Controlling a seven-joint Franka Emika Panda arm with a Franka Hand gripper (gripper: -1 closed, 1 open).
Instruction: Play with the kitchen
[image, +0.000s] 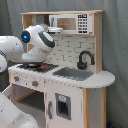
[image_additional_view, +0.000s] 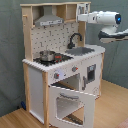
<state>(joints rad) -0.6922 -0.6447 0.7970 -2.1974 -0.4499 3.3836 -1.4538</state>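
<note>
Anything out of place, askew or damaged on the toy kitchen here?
The oven door and the slightly open microwave door stand out: in the second exterior view the oven door hangs open, swung out sideways below the stovetop. The pot sits upright on the stovetop, and nothing looks spilled or broken.

One kitchen (image_additional_view: 60, 65) — one pot (image_additional_view: 47, 55), one faucet (image: 84, 59) — seemingly two knobs (image_additional_view: 64, 72).
</note>
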